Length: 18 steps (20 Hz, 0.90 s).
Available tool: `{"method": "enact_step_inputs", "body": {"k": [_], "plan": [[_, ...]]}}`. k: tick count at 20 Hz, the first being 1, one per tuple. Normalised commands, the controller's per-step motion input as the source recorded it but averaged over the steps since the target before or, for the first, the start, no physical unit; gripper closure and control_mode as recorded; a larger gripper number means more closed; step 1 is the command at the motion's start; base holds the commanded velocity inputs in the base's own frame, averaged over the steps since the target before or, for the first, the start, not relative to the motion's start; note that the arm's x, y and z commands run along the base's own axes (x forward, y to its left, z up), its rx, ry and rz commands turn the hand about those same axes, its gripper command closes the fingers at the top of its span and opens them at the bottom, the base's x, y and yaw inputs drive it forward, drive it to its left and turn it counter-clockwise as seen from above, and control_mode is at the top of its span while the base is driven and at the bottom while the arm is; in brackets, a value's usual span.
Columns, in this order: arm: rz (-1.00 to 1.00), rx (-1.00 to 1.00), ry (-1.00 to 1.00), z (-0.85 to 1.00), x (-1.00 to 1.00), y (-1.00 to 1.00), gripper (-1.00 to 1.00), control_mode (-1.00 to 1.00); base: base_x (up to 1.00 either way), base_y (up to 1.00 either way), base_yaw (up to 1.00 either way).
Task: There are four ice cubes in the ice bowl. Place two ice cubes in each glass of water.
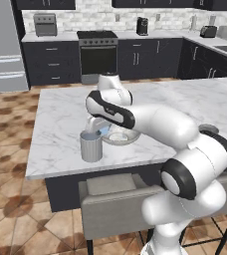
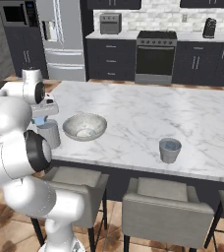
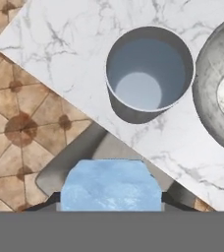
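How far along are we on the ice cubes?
Done: the far glass has its ice cubes; the near glass shows water and no cube I can make out. In hand: the gripper holds an ice cube short of that glass, beside the ice bowl. Left: drop it, then put one more cube in the near glass. The bowl's contents are unclear.

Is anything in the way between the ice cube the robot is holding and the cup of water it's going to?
Nothing visible blocks it. The pale-blue translucent ice cube sits pinched between the jaws of the gripper, not yet over the open mouth of the short grey ribbed glass of water. The wide mottled stone-like ice bowl stands beside the glass, off the path.
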Motion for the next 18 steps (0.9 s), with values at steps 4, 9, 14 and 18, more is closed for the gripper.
{"method": "enact_step_inputs", "body": {"k": [4,9,14,18], "plan": [[-0.03,0.0,0.0,-0.14,0.17,0.21,1.0,-1.0,0.0,0.0,0.0],[-0.05,0.0,0.0,-0.14,0.3,0.01,1.0,-1.0,0.0,0.0,0.0],[-0.07,0.0,0.0,-0.08,0.35,0.0,1.0,-1.0,0.0,0.0,0.0],[-0.06,0.0,0.0,-0.14,0.29,0.09,1.0,-1.0,0.0,0.0,0.0]]}}
